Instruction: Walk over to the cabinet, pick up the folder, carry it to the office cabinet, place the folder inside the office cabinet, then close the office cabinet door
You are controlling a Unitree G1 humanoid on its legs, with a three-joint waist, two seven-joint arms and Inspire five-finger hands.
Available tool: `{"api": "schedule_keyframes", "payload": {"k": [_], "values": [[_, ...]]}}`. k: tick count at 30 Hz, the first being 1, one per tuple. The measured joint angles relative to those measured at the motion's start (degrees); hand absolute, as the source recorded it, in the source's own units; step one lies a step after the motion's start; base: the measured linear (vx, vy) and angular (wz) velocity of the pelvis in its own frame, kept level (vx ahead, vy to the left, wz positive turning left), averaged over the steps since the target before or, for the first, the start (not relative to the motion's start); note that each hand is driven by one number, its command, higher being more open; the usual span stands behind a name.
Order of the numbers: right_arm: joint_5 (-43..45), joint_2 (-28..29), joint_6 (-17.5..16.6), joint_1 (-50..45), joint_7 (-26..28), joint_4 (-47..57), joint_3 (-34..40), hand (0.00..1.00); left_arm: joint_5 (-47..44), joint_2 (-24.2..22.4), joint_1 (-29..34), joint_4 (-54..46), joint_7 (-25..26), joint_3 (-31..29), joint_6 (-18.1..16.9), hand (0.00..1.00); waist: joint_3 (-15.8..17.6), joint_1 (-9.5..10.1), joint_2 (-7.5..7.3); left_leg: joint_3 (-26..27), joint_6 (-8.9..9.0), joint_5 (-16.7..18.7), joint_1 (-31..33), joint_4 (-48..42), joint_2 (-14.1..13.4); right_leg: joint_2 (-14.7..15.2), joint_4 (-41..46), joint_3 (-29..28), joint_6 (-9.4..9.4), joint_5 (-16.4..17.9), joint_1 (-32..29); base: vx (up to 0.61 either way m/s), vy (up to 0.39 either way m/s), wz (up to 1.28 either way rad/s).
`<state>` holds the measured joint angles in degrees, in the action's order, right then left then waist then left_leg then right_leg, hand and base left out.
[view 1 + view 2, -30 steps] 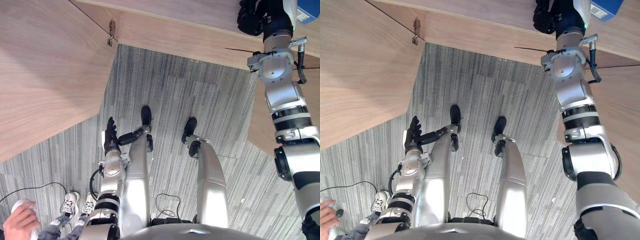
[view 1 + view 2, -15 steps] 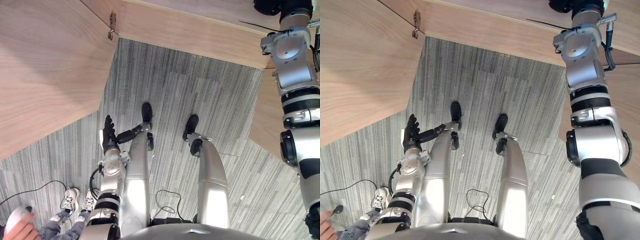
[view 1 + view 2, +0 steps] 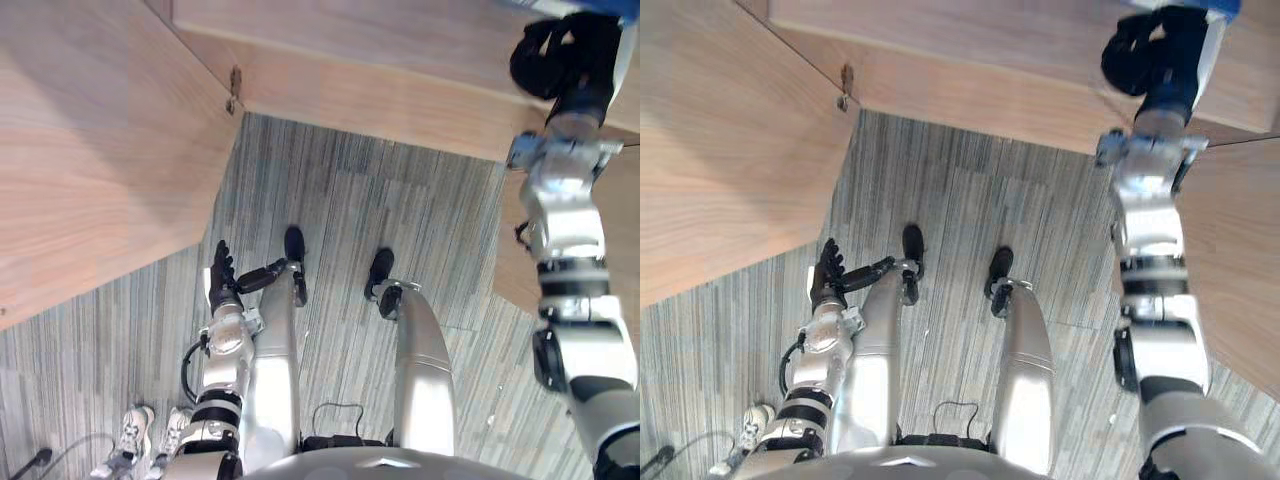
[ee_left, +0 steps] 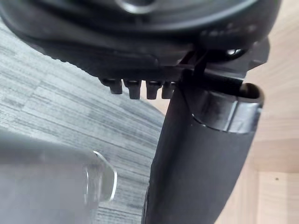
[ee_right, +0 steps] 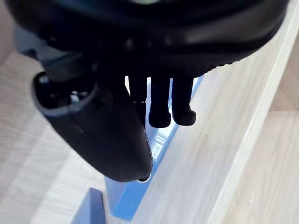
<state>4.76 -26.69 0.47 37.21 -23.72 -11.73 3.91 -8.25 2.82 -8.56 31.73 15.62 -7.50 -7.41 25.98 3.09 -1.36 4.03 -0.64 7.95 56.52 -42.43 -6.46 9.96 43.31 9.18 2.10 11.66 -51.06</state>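
The blue folder [image 5: 140, 196] lies on a pale wooden shelf [image 5: 219, 154] inside the office cabinet. My right hand [image 3: 565, 60] is raised to that shelf at the upper right. Its curled fingers [image 5: 160, 112] and thumb [image 5: 112, 140] are at the folder's labelled side. A sliver of the folder [image 3: 1228, 8] shows above the hand in the right eye view. My left hand [image 3: 220, 275] hangs by my left thigh with straight fingers and holds nothing.
The cabinet's open left door [image 3: 100, 150] swings out toward me, with its hinge [image 3: 234, 92] at the corner. Another wooden panel [image 3: 1240, 260] stands at the right. A person's shoes [image 3: 135, 425] are on the grey carpet [image 3: 400, 220] at the lower left.
The whole view has shifted. My right hand, which was past the top edge half a second ago, shows again at the shelf. The person's hand at lower left has gone.
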Motion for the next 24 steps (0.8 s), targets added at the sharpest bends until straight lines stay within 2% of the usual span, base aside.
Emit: {"api": "schedule_keyframes", "payload": {"k": [2, 5, 9, 11, 14, 16, 20, 24], "values": [[-0.05, 2.76, -1.38, -6.73, 0.17, 5.38, -0.60, 0.00, 0.24, -0.03, 0.92, 0.01, -0.77, 0.35, 0.56, 1.00, -0.01, -0.37, -0.01, 0.47, -0.03, 0.04, -3.33, 1.23, 0.07, -0.01, -1.28, -0.12, 0.03, -0.02, 3.16, 0.01, -0.002, -0.02], [-0.92, 6.40, -2.76, -16.72, 3.56, 10.92, -3.70, 0.00, 2.50, -0.60, 3.10, -0.07, -2.20, 0.96, 1.32, 1.00, -0.43, -0.61, 0.06, 1.35, 0.36, 0.24, -9.60, 3.71, 0.00, -0.17, -3.87, -0.15, 0.07, -0.02, 9.12, 0.03, -0.019, -0.04], [-5.97, 12.68, -4.28, -29.11, 9.25, 13.75, -10.59, 0.00, 4.44, -1.49, 6.91, 0.83, -3.36, 2.12, 1.99, 1.00, -2.89, -0.62, 0.19, 2.00, 0.63, 0.17, -18.70, 8.05, -0.03, -0.61, -8.64, 0.27, 0.56, -0.30, 18.18, 0.11, -0.041, -0.02], [-7.97, 16.49, -4.54, -34.32, 11.67, 13.02, -12.60, 0.00, 4.54, -1.53, 8.33, 2.92, -3.79, 2.33, 2.12, 1.00, -5.64, -0.58, 0.16, 2.28, 0.83, 0.08, -21.91, 10.57, 0.21, -0.79, -11.08, 0.34, 0.77, -0.43, 21.19, 0.18, -0.029, -0.02], [-10.56, 21.00, -5.44, -39.73, 15.35, 5.50, -14.19, 0.00, 6.90, -0.89, 9.73, 9.38, -4.50, 2.30, 2.63, 1.00, -9.29, -0.86, -0.14, 2.56, 1.62, -0.59, -28.69, 15.78, 0.65, -1.30, -16.80, 0.47, 1.45, -1.28, 27.94, 0.17, -0.011, -0.02], [-12.59, 22.48, -5.42, -40.58, 16.38, -4.05, -14.07, 0.00, 8.98, -0.14, 9.30, 16.04, -5.08, 2.02, 3.45, 1.00, -11.86, -1.87, -0.11, 2.41, 2.13, -1.77, -33.17, 20.04, 0.92, -1.93, -22.78, 1.26, 1.78, -3.03, 33.19, 0.23, -0.012, 0.04], [-15.68, 23.00, -5.24, -40.60, 17.25, -15.00, -13.62, 0.00, 12.14, 1.39, 9.48, 20.76, -5.73, 2.04, 4.63, 1.00, -13.17, -2.76, -0.17, 3.10, 2.87, -3.35, -39.42, 25.72, 1.18, -2.85, -30.45, 1.28, 2.16, -5.91, 40.12, 0.14, -0.011, -0.06], [-16.67, 24.65, -3.99, -40.56, 17.01, -25.58, -9.14, 0.00, 14.09, 1.76, 10.13, 22.64, -6.02, 2.06, 5.49, 1.00, -14.99, -3.35, -0.15, 3.95, 3.27, -5.87, -46.09, 32.81, 1.93, -3.11, -35.79, 0.99, 2.33, -8.06, 45.50, 0.08, -0.014, -0.09]]}}
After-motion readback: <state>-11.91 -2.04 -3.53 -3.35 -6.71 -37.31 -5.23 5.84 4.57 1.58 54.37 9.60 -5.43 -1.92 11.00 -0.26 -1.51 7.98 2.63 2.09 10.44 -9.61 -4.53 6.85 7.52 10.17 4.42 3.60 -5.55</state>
